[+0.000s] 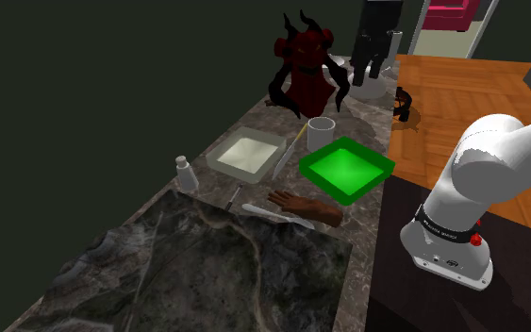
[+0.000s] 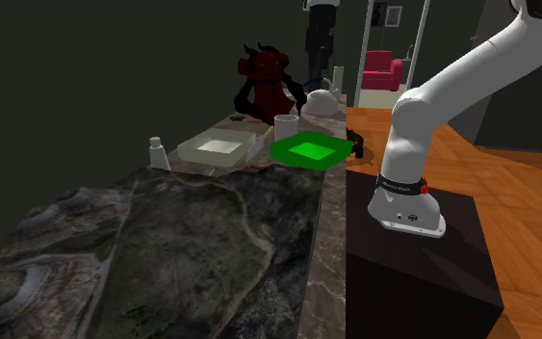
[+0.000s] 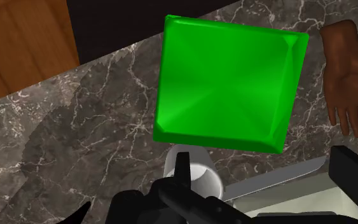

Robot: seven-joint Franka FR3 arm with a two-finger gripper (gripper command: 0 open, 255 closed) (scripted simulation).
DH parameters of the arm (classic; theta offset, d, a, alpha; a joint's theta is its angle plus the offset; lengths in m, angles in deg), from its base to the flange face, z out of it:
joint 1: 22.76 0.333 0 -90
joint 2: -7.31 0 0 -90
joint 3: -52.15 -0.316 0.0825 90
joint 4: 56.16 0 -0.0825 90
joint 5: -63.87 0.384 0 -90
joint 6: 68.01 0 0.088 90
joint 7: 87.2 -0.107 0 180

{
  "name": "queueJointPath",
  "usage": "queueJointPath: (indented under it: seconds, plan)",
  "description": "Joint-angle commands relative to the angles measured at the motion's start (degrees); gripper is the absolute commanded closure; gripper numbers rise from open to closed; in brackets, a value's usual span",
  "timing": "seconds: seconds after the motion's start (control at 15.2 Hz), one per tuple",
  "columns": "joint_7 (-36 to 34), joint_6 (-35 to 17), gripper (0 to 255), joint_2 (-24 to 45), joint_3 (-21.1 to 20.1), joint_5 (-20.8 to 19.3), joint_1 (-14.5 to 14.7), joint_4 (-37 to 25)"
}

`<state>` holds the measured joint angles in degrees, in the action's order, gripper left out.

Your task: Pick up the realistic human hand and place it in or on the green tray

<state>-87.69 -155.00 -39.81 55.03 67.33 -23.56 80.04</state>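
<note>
The brown human hand (image 1: 305, 208) lies flat on the marble counter, just in front of the green tray (image 1: 346, 169) and apart from it. My black gripper (image 1: 371, 58) hangs high above the green tray, open and holding nothing. In the wrist view the green tray (image 3: 228, 86) lies below the gripper (image 3: 266, 170), with the hand (image 3: 347, 79) to the tray's right, fingers spread. From the second exterior view the tray (image 2: 309, 149) sits near the counter edge and the gripper (image 2: 322, 31) is far above it.
A dark red horned figurine (image 1: 306, 74) stands at the counter's far end. A white cup (image 1: 322, 129), a knife (image 1: 283, 159), a shallow white tray (image 1: 246, 154) and a small white bottle (image 1: 187, 174) lie around the green tray. A large rocky relief map (image 1: 216, 269) covers the near counter.
</note>
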Motion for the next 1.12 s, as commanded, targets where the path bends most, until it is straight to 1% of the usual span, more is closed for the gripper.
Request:
queueJointPath:
  seconds: [0.0,0.26,0.59,1.06]
  plan:
    - [0.00,0.00,0,0.00,0.00,0.00,0.00,0.00]
    - [-0.30,-5.56,0,-2.09,-3.04,2.67,2.57,6.76]
    - [-0.66,-12.96,0,-3.41,-7.25,6.48,6.45,14.21]
    - [-1.19,-24.74,0,-1.94,-14.00,12.72,13.09,22.49]
